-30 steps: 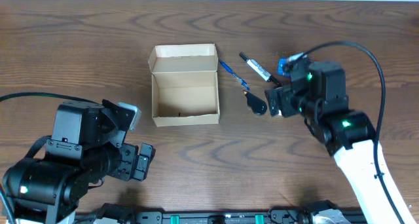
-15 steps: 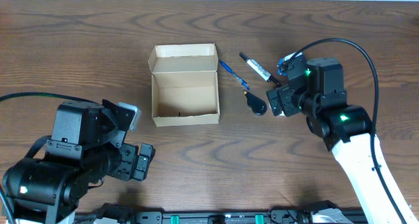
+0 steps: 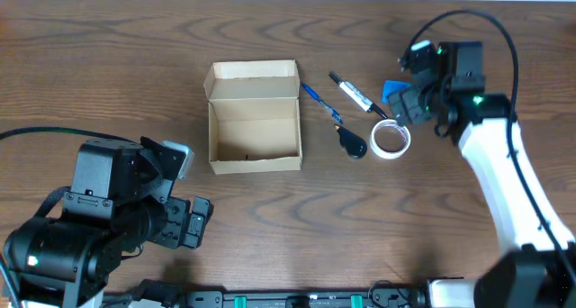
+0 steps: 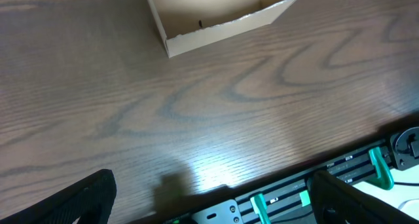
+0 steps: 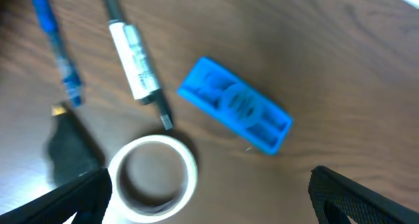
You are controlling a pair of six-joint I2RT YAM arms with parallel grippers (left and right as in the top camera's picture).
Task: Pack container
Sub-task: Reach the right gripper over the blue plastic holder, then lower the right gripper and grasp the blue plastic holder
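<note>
Wooden table (image 3: 108, 65): container (image 3: 255, 132), marker (image 3: 355, 95), tape roll (image 3: 391, 139)

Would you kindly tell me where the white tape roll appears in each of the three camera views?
Overhead: the tape roll lies right of centre, on the table below the marker.
Left wrist: not in it.
Right wrist: the tape roll sits at the bottom, left of centre.
Shared landmark: the marker, whose dark end points at the roll in both views.

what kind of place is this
Probably a robotics lab bench: two robot arms at a wood-grain table, a mounting rail along its front edge, and a cardboard box with a tape roll and marker laid out beside it.
</note>
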